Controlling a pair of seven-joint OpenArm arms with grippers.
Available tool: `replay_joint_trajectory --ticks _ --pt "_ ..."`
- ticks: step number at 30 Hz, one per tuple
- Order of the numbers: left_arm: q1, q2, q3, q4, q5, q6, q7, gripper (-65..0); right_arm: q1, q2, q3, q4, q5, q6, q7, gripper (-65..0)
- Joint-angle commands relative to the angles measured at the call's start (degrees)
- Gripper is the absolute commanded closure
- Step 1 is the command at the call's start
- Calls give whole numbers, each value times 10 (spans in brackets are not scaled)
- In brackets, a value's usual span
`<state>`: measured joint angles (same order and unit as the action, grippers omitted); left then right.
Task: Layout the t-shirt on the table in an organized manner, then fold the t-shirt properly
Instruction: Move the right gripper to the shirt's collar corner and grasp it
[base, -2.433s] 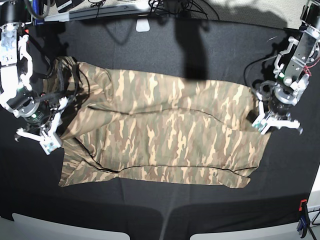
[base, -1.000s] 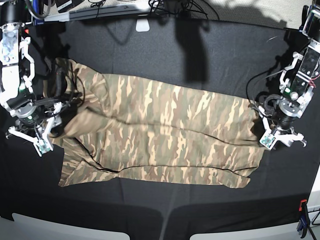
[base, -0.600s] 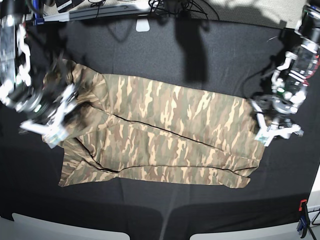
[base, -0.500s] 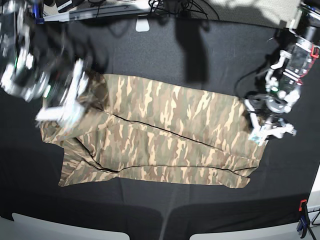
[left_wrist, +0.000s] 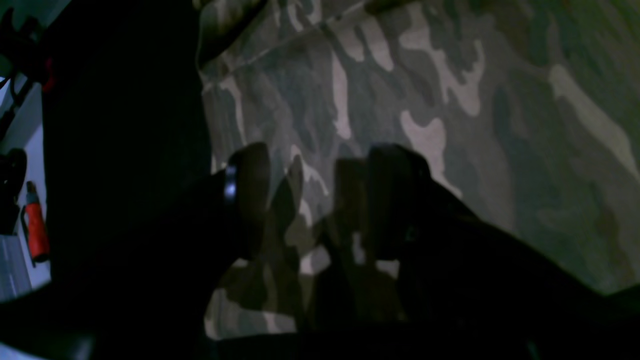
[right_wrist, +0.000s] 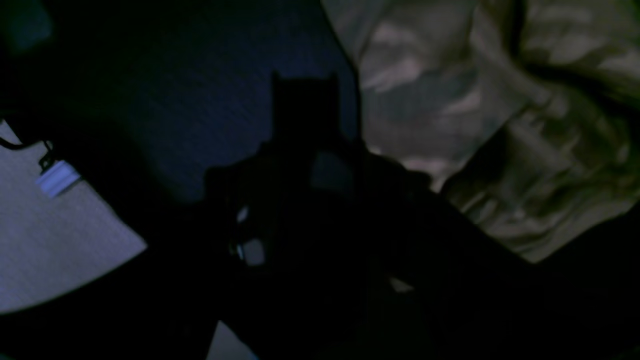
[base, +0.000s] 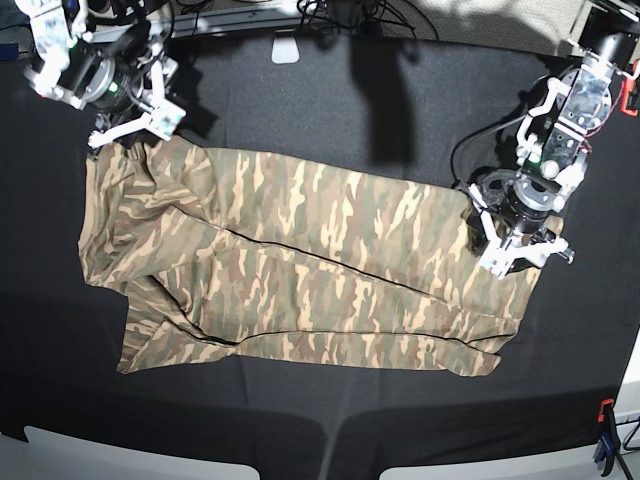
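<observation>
The camouflage t-shirt (base: 320, 260) lies spread across the black table (base: 330, 110), with creases and a folded flap along its lower left. My left gripper (base: 522, 255) hovers over the shirt's right edge. In the left wrist view its two dark fingers (left_wrist: 250, 200) stand apart, with the shirt (left_wrist: 400, 75) visible between them. My right gripper (base: 130, 128) is at the shirt's upper left corner. The right wrist view is very dark. There the right gripper (right_wrist: 305, 100) is a silhouette over the table (right_wrist: 175, 75), right beside the shirt's edge (right_wrist: 450, 100). Its grip cannot be made out.
Cables (base: 350, 15) and a white object (base: 285, 50) lie along the table's back edge. A red clamp (base: 605, 430) sits at the front right corner, and it also shows in the left wrist view (left_wrist: 36, 230). Grey floor (right_wrist: 60, 240) lies beyond the table's edge.
My right gripper has swung from the shirt's left middle up to the back left corner, and the shirt's left side has spread out leftward. My left gripper has moved slightly inward over the shirt's right edge.
</observation>
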<state>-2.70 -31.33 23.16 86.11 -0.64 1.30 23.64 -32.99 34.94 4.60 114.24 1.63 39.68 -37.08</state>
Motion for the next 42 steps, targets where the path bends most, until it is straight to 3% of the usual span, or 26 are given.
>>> replay_joint_trajectory --ticks 1,3,8,12,18,21,27,34,42 --pt "-9 -8 -6 10 3 6 -14 -292 4 8 0 -6 -8 0 10 -273" --pt "-10 -8 -6 10 3 6 -14 -292 13 8 -11 -35 -33 -11 13 -273" --pt "-10 -8 -6 10 3 6 -14 -292 61 8 -60 -81 -98 -75 19 -273" --pt "-10 -8 -6 10 3 7 -14 -292 106 8 -109 -110 -137 -77 15 -273" --pt "-10 -8 -6 10 3 6 -13 -292 144 10 -144 -133 -152 -122 -53 -273" --pt "-10 -8 -6 10 4 6 -14 -292 144 19 -143 -133 -167 -151 -54 -273" --pt "-10 -8 -6 10 4 6 -14 -292 139 40 -143 -123 -158 -152 -58 -273" --pt "-10 -8 -6 10 4 6 -14 -292 131 42 -143 -49 -145 -142 -61 -273" --pt "-10 -8 -6 10 3 6 -14 -292 129 67 -143 -39 -133 -142 -103 -273"
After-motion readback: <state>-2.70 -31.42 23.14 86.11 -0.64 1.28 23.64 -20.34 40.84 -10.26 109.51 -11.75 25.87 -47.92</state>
